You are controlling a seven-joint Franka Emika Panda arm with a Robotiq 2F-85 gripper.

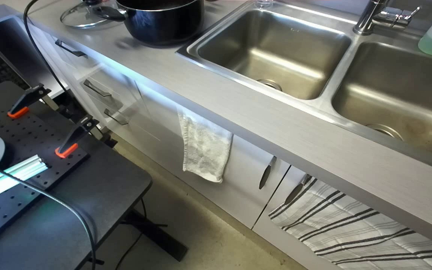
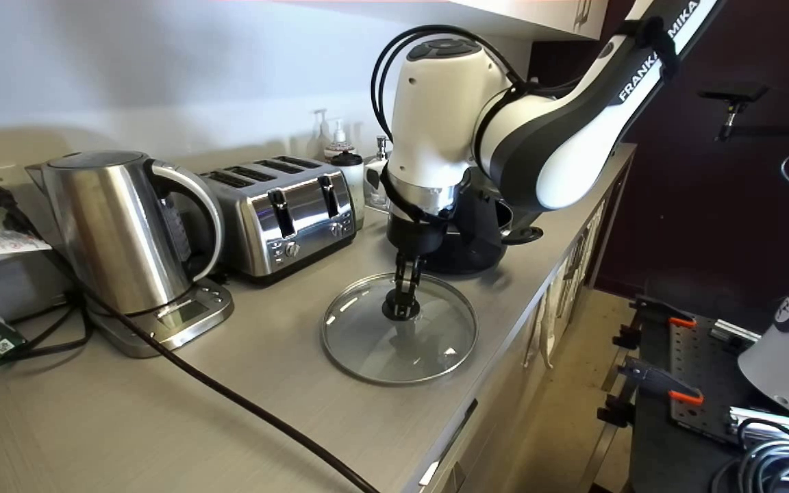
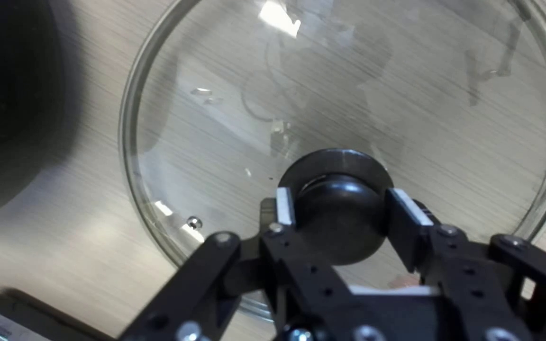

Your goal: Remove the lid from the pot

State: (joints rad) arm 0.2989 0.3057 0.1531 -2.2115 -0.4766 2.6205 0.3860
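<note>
the long kitchen counter (image 2: 278, 404) is grey, with a pale wall (image 2: 251, 61) behind it. in both exterior views, the round glass lid (image 2: 367, 349) lies on the counter, off the dark pot (image 1: 167, 26) and just beside it. in an exterior view, the lid is at nine o'clock from the pot, and the steel sink (image 1: 339, 71) is between three and four o'clock.

the robot's white and black arm (image 2: 446, 123) points down over the lid. in the wrist view, the gripper (image 3: 339, 208) squeezes the lid's round black knob (image 3: 339, 237), with one pad (image 3: 285, 206) at nine o'clock and one at three o'clock; both look to be touching it.

in an exterior view, a shiny toaster (image 2: 305, 219) sits between ten and eleven o'clock from the lid, and a steel kettle (image 2: 110, 233) is at ten o'clock, farther away. a pale cloth (image 1: 204, 150) and a striped cloth (image 1: 351, 225) hang down below the edge of the counter.
</note>
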